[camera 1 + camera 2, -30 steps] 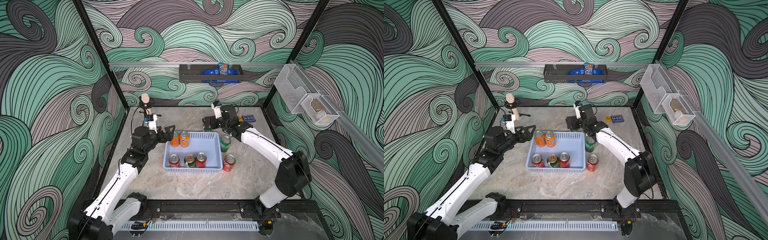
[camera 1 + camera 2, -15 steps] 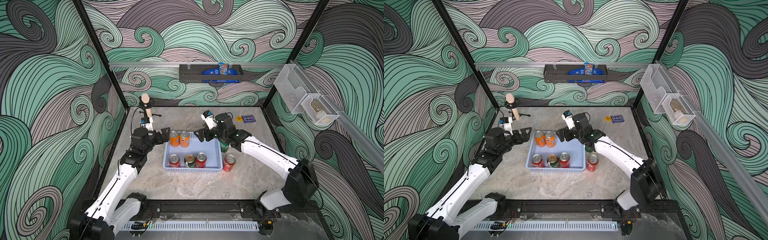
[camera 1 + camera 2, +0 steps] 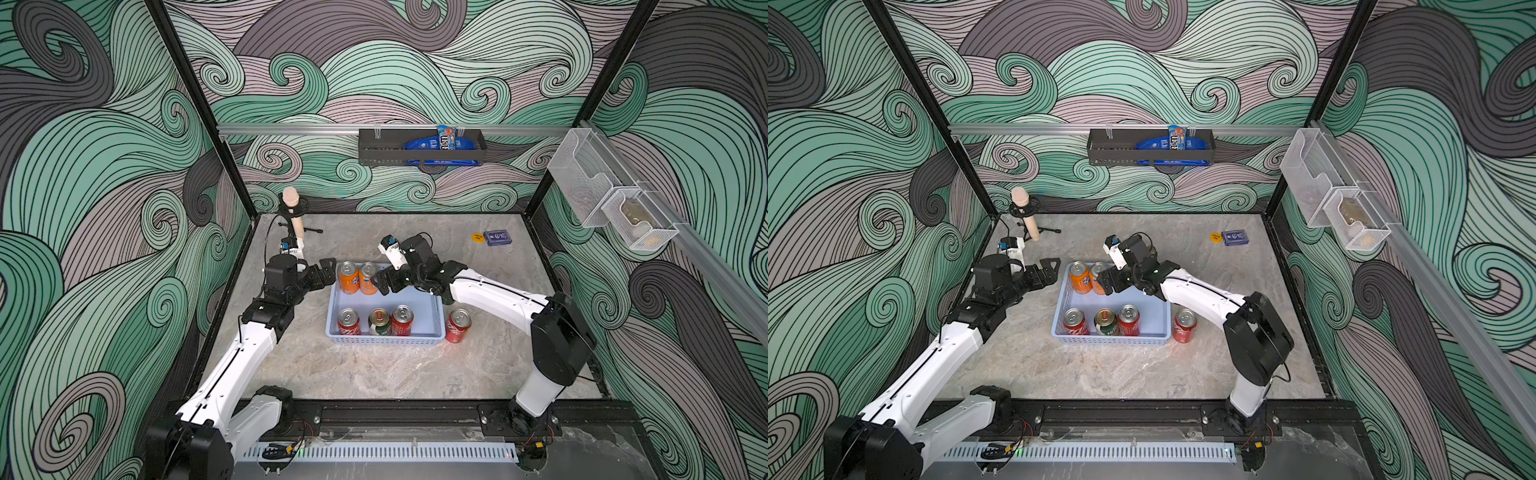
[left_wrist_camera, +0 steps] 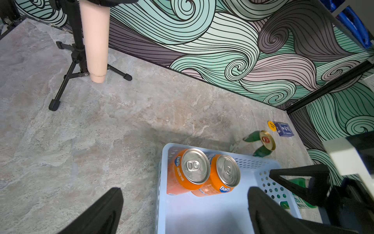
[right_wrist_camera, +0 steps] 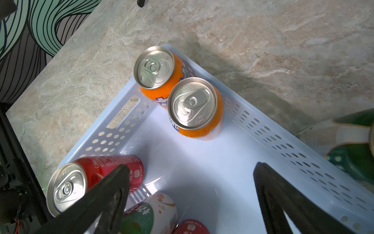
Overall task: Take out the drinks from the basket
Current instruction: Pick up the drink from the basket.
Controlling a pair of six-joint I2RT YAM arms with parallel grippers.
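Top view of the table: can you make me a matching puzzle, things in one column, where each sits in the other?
1. orange cans
2. lone red can
3. pink microphone
4. blue box

A. on the table, just outside the basket
B. on a black tripod
C. beside the yellow disc
D. in the basket's far row

Pairs: 1-D, 2-A, 3-B, 4-C.

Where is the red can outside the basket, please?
In both top views the red can stands upright on the table, just outside the basket's right near corner.
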